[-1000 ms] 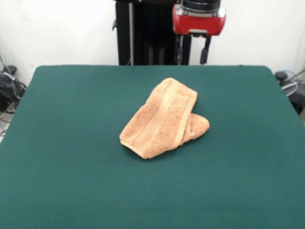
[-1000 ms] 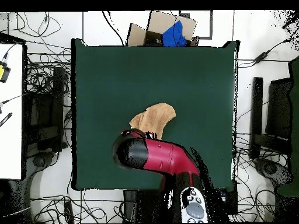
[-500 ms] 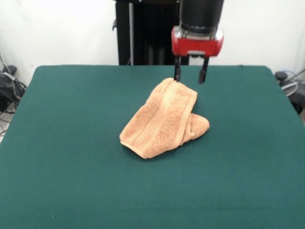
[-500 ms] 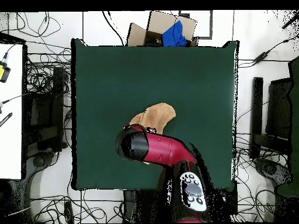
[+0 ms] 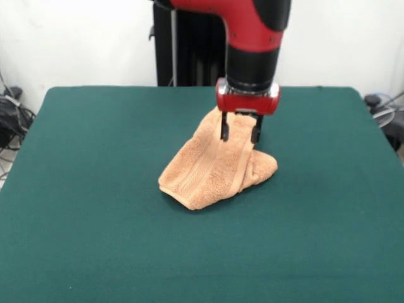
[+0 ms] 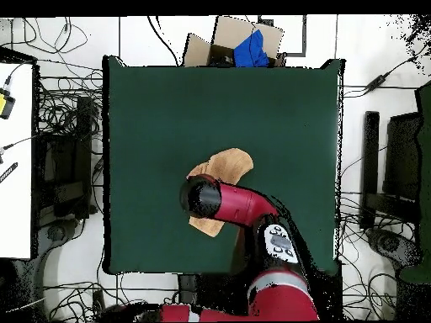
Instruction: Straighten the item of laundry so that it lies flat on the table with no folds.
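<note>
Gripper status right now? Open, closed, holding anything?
Gripper: open, its two fingers apart, down over the far upper part of the folded towel; nothing gripped yet.

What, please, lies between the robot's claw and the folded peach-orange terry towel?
Nothing shows between them in the front view: the open claw hangs directly above the peach-orange terry towel, over its far upper fold.

towel (image 5: pixel 214 167): folded, mid-table (image 5: pixel 95 240) | tool (image 5: pixel 239 136): fingers apart, over towel's far part
</note>
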You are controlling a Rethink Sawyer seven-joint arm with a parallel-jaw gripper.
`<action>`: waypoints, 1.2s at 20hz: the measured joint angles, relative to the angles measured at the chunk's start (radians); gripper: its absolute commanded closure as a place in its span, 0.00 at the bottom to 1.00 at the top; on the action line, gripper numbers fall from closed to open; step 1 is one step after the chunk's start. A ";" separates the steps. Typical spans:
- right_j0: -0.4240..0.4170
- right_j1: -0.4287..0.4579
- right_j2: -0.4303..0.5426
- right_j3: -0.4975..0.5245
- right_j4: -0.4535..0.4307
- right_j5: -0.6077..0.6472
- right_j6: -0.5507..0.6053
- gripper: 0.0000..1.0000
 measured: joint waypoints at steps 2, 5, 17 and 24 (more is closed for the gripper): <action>-0.008 0.025 0.002 -0.007 0.000 -0.010 0.000 0.00; -0.024 0.052 0.007 -0.011 0.000 -0.024 0.000 0.00; -0.070 0.085 0.047 -0.012 0.000 -0.057 0.000 0.00; -0.084 0.088 0.062 -0.011 0.000 -0.062 0.000 0.00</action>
